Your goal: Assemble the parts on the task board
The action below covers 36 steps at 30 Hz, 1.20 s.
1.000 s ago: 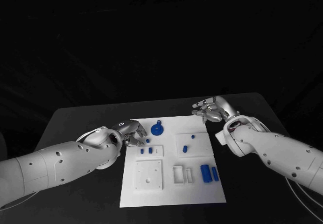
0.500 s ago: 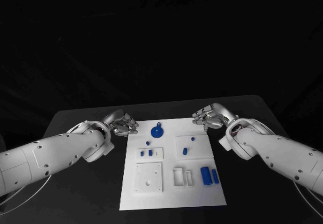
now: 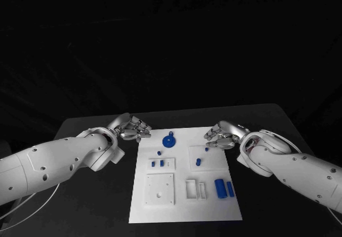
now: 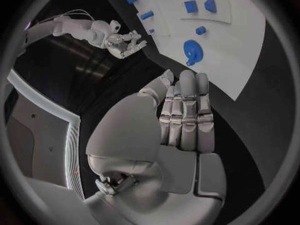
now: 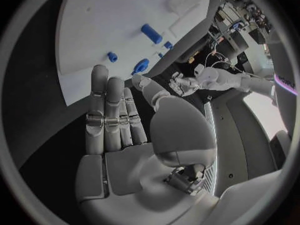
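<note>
The task board lies flat in the middle of the black table, its long axis running away from the robot. Both hands sit at its far end. The left hand hovers just off the board's far left corner, over bare table; the right hand is at the board's far right edge, and part of that edge is hidden under it.

In the left wrist view the left hand shows a bare palm with fingers stretched side by side, grasping nothing. The right wrist view shows the same of the right hand: released, palm bare.

A blue gear-like disc with a small tab pointing away from the robot lies near the board's far end, between the hands. Nearer the board's middle are two small blue pegs and a short blue pin; whether these stand in holes or lie loose is hard to tell. Two blue cylinders lie side by side near the board's right edge, long axes along the board's length.
</note>
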{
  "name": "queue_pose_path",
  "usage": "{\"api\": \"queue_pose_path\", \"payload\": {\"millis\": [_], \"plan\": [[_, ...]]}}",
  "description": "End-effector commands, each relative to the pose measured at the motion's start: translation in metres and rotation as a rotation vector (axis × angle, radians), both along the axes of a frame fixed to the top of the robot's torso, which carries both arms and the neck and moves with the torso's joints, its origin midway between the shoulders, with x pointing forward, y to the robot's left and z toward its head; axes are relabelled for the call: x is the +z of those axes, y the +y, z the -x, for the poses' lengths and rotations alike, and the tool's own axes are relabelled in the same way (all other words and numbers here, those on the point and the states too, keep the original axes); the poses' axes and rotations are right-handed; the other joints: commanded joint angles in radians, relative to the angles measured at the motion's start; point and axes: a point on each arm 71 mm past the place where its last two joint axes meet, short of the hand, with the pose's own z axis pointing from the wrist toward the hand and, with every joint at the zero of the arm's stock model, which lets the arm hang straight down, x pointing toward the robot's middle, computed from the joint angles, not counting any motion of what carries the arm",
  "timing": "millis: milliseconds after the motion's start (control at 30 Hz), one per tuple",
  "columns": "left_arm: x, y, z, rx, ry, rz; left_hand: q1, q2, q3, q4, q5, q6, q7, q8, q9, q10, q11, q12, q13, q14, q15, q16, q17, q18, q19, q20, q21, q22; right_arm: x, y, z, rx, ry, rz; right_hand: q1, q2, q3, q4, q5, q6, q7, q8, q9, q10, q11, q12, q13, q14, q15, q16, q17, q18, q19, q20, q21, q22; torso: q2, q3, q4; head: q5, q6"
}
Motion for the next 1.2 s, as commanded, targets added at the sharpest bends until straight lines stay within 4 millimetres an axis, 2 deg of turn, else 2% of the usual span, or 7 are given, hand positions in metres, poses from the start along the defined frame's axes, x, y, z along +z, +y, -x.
{"api": "queue_pose_path", "payload": {"millis": [33,200,300,333,733,933,1200], "plan": [[0.003,-0.003,0.001,0.001,0.016,0.122,-0.002,0.014,-0.012,-0.003,0.005,0.006,0.003,-0.002,0.000,0.001,0.000,0.003,0.000,0.007,-0.001,-0.014,0.006,-0.011,-0.001,-0.002,-0.012,0.014,-0.006,0.006,0.004,0.012,-0.029,0.176,0.002,-0.021,0.020,0.003,-0.029,-0.009,0.007,0.000,-0.001,-0.010,0.002,-0.005,-0.001,0.007,0.002,0.007,-0.003,0.009,0.031,0.000,0.006,0.004,-0.002,0.0003,-0.0002,0.002,-0.002],[0.004,-0.004,0.002,0.006,0.024,0.173,-0.005,0.016,-0.013,-0.004,0.004,0.004,0.004,-0.002,0.000,-0.003,0.001,0.004,0.000,0.008,-0.001,-0.020,0.008,-0.011,0.001,-0.001,-0.018,0.013,-0.013,0.011,0.008,0.015,-0.042,0.243,0.006,-0.048,0.043,0.018,-0.055,-0.020,0.010,0.000,-0.002,-0.020,0.006,-0.005,-0.001,0.006,0.004,0.009,-0.007,0.010,0.029,0.002,0.008,0.006,-0.001,-0.0025,-0.0009,0.002,-0.003],[0.004,-0.005,0.003,0.004,0.025,0.189,-0.008,0.018,-0.016,-0.007,0.004,0.004,0.004,-0.002,0.000,-0.003,0.001,0.004,0.000,0.011,-0.001,-0.027,0.014,-0.011,0.006,0.000,-0.029,0.013,-0.017,0.013,0.009,0.014,-0.052,0.267,0.015,-0.067,0.057,0.030,-0.099,-0.030,0.013,-0.001,-0.002,-0.029,0.008,-0.005,-0.001,0.001,0.006,0.006,-0.012,0.012,0.025,0.004,0.004,0.004,0.000,-0.0027,0.0003,0.003,-0.003],[0.005,-0.005,0.003,0.004,0.025,0.192,-0.008,0.018,-0.016,-0.007,0.004,0.004,0.004,-0.002,0.000,-0.003,0.001,0.004,0.000,0.011,-0.001,-0.027,0.014,-0.011,0.006,0.000,-0.029,0.013,-0.018,0.013,0.010,0.014,-0.054,0.274,0.019,-0.088,0.087,0.057,-0.100,-0.029,0.012,-0.001,-0.002,-0.027,0.007,-0.005,-0.001,0.002,0.006,0.009,-0.018,0.015,0.028,0.006,0.002,0.000,0.000,-0.0021,0.0008,0.003,-0.004],[0.005,-0.008,0.004,-0.005,0.026,0.205,-0.007,0.020,-0.017,-0.010,0.006,0.005,0.003,-0.002,0.001,-0.003,0.001,0.004,0.000,0.013,-0.001,-0.030,0.019,-0.011,0.010,-0.001,-0.035,0.015,-0.027,0.020,0.012,0.010,-0.072,0.316,0.023,-0.103,0.159,0.083,-0.136,-0.016,0.009,-0.001,-0.002,-0.011,0.003,-0.005,-0.001,0.003,0.003,0.018,-0.021,0.011,0.031,0.001,0.010,0.007,0.000,-0.0011,-0.0011,0.006,-0.007],[0.005,-0.009,0.004,-0.014,0.028,0.208,-0.008,0.021,-0.017,-0.010,0.008,0.007,0.003,-0.002,0.001,-0.003,0.001,0.004,0.000,0.013,-0.001,-0.030,0.020,-0.011,0.011,-0.001,-0.036,0.016,-0.030,0.024,0.013,0.013,-0.073,0.319,0.019,-0.099,0.196,0.092,-0.152,0.000,0.004,0.000,-0.001,0.007,-0.002,-0.005,-0.001,0.006,-0.001,0.021,-0.020,0.008,0.031,-0.002,0.015,0.014,0.000,-0.0007,-0.0010,0.004,-0.009],[0.005,-0.010,0.005,-0.017,0.030,0.208,-0.011,0.022,-0.018,-0.009,0.007,0.007,0.003,-0.002,0.001,-0.003,0.001,0.004,0.000,0.013,-0.001,-0.031,0.021,-0.011,0.011,-0.001,-0.037,0.016,-0.034,0.027,0.013,0.009,-0.078,0.327,0.018,-0.083,0.283,0.101,-0.211,0.046,-0.008,0.000,0.000,0.056,-0.017,-0.006,-0.001,0.014,-0.011,0.026,-0.015,-0.002,0.032,-0.013,0.029,0.032,0.000,-0.0007,-0.0002,0.001,-0.012]]}}
